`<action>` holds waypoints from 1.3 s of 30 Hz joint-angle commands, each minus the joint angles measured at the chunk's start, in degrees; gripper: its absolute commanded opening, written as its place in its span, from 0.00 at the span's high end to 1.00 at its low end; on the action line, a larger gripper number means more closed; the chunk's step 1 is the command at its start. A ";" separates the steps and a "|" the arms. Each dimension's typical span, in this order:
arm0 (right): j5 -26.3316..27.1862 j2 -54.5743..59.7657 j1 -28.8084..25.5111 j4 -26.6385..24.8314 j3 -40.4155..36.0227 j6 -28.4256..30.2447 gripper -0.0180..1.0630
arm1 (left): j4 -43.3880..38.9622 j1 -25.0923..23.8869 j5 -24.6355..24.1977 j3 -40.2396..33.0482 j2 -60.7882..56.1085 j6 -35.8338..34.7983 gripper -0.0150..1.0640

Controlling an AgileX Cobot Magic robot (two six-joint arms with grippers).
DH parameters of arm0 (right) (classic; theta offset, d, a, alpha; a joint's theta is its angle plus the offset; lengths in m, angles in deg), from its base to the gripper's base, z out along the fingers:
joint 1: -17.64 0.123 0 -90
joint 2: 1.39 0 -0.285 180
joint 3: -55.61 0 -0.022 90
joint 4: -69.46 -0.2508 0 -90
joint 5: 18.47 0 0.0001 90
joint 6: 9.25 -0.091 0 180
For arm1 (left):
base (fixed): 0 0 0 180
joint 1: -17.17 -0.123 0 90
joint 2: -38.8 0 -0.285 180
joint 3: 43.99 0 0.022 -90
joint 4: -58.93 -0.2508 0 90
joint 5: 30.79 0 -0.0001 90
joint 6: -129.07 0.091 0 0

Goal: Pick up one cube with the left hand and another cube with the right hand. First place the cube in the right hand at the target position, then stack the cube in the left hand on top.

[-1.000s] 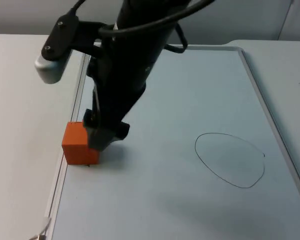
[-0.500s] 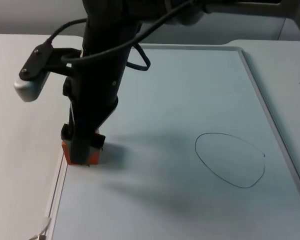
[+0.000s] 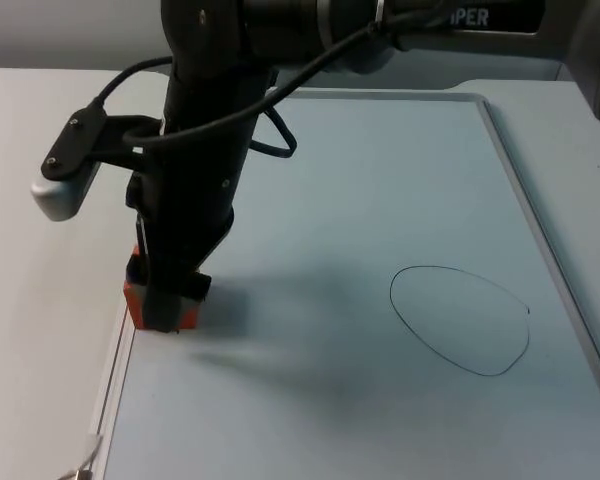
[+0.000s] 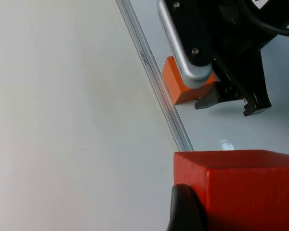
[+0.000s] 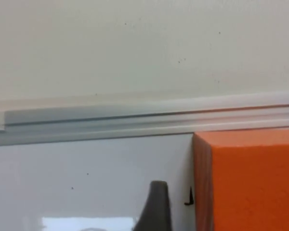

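Two hands: the right hand (image 3: 167, 308) is down around the small orange foam cube (image 3: 132, 295) at the light-blue board's (image 3: 380, 200) left rail on the white worktop (image 3: 40, 300); whether it grips, I cannot tell. The left hand (image 4: 183, 211) grips a red cube (image 4: 241, 185).

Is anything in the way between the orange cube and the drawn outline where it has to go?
Nothing visible. The right gripper is down over the orange cube at the board's left edge; bare board lies between it and the drawn outline. The left gripper, holding a red cube, waits nearby.
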 commanded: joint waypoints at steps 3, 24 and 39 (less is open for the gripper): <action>0.33 0.01 0.30 -0.05 0.47 -0.01 0.54 | 0.58 0.40 0.25 -0.17 -0.31 -0.39 0.98; -8.73 -25.34 -6.43 2.94 0.47 -14.19 0.99 | 0.11 0.40 -0.13 -0.17 -0.31 -0.18 0.98; -9.13 -49.64 -9.51 10.34 -11.17 -25.99 0.99 | -0.10 0.40 -0.33 -0.17 -0.31 1.41 0.98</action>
